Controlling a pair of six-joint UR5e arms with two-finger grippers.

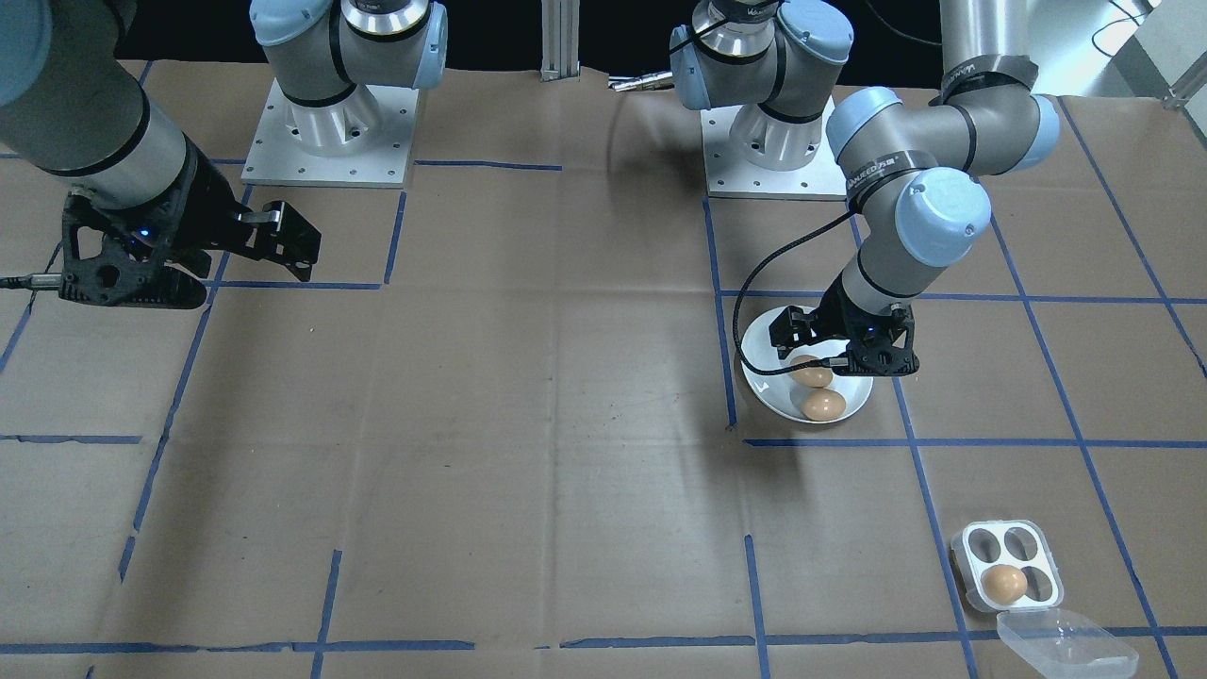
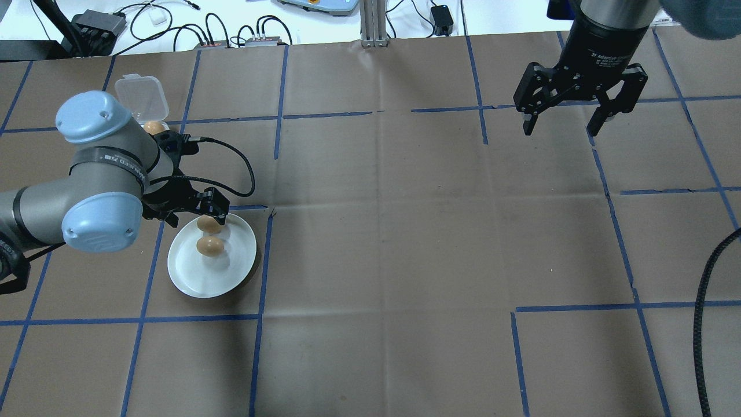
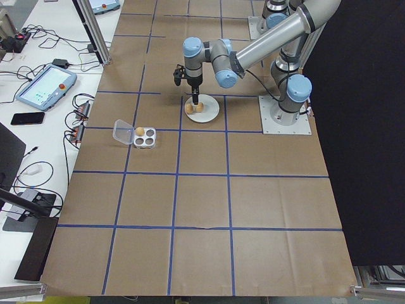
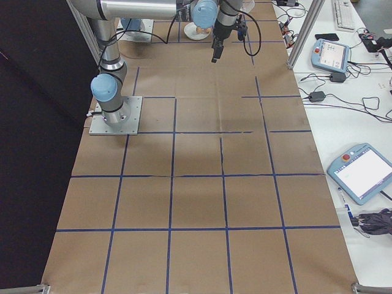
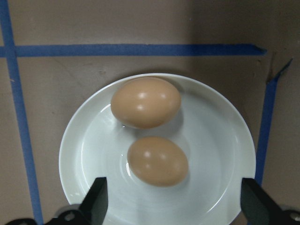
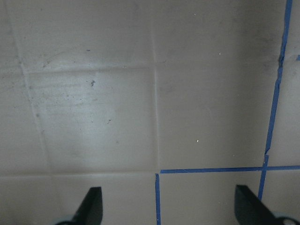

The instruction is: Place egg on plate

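Fingers (image 5: 96, 199) of my left gripper (image 5: 171, 206) are spread wide, gripping nothing, above the plate (image 5: 220, 140). Brown table (image 2: 405, 231) lies broad and bare toward my right gripper (image 2: 564, 119), also spread. Round white plate, raised rim, sits beside blue tape (image 5: 131, 49); two brown eggs (image 5: 157, 160) rest inside it, not quite touching.

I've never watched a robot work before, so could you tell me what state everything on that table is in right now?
Plate: flat on the table, two eggs on it.
Upper egg: lying on the plate.
Lower egg: lying on the plate, free.
Egg tray: lid open, one egg in it, three cups empty.
Left gripper: fingers open above the plate, holding nothing.
Right gripper: fingers open, empty, above bare table.
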